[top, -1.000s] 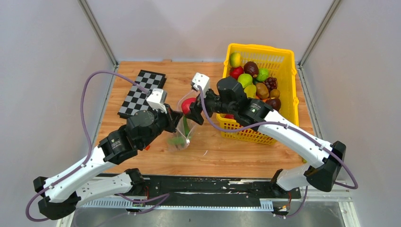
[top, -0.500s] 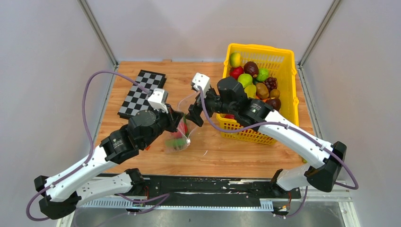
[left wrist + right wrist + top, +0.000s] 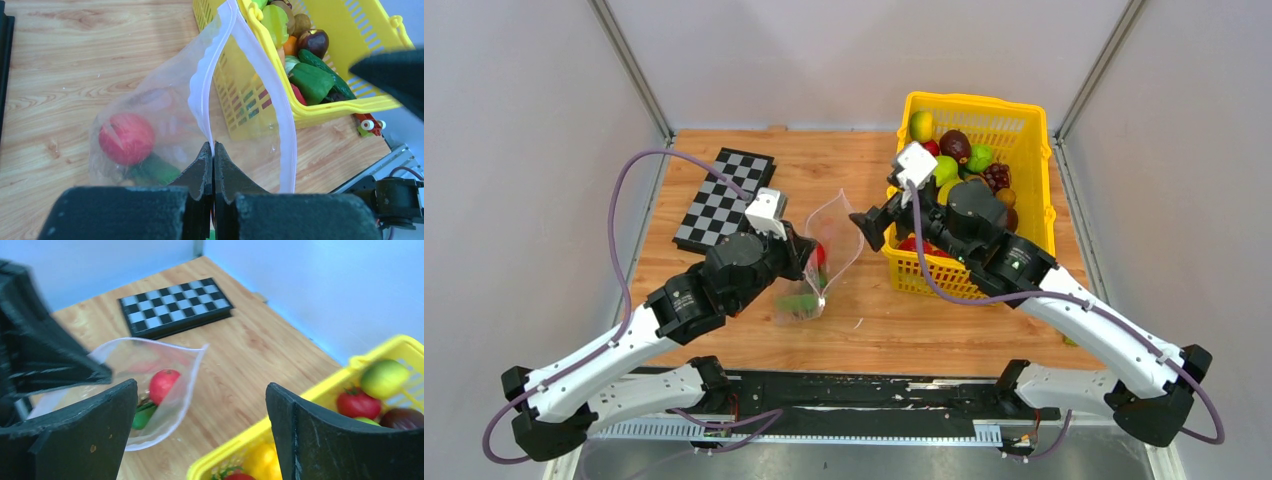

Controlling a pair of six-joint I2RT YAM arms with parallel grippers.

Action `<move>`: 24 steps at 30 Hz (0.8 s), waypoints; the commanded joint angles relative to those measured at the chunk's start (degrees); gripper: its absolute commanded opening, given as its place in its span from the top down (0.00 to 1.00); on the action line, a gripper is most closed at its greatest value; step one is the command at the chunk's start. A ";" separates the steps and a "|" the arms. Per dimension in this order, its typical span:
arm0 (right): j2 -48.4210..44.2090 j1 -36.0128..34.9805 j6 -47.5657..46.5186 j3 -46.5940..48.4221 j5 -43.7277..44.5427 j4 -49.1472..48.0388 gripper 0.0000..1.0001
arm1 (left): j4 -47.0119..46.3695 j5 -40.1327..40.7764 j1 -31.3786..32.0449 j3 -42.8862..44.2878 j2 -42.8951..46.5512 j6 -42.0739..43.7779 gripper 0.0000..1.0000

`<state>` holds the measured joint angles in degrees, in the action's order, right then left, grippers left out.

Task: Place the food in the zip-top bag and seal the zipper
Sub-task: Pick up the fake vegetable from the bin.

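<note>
Wooden surface point(image 3: 924, 320) between grey panels point(image 3: 524, 150) carries the zip-top bag point(image 3: 165, 105), its mouth gaping, between a chessboard point(image 3: 724, 195) and a yellow basket point(image 3: 974, 100). A red apple point(image 3: 126, 138) and a green piece point(image 3: 155, 170) lie inside the bag. Reaching forward well above the table, the left claw point(image 3: 213, 150) is pinched tight on the zipper point(image 3: 210, 85). The right claw point(image 3: 200, 390) hovers beside the basket, fingers spread wide and holding nothing. Its arm hides some of the basket's food point(image 3: 954, 145).

The clear plastic zip-top bag point(image 3: 160, 100) looks crinkled, the round red toy fruit point(image 3: 126, 138) inside it glossy (smooth plastic). The wooden table point(image 3: 75, 45), upper left, shows matt grain; the yellow mesh basket point(image 3: 345, 106) is shiny plastic.
</note>
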<state>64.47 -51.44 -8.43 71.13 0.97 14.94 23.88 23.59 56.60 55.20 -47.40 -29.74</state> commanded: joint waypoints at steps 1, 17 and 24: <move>-1.29 3.94 3.19 -1.47 11.13 -3.23 0.00 | -3.76 -0.09 0.09 -0.35 -0.44 -0.80 1.00; 10.09 34.72 3.74 6.17 -26.95 33.18 0.09 | -2.70 -0.72 0.09 0.66 -1.23 -0.29 1.00; 13.34 35.88 0.29 5.94 -33.86 36.85 0.07 | -2.51 -0.85 0.09 1.31 -1.97 0.27 1.00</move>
<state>75.88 -15.70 -5.58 74.26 -24.95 48.86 22.90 22.59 56.60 54.87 -49.04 -29.82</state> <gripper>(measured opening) 0.931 0.008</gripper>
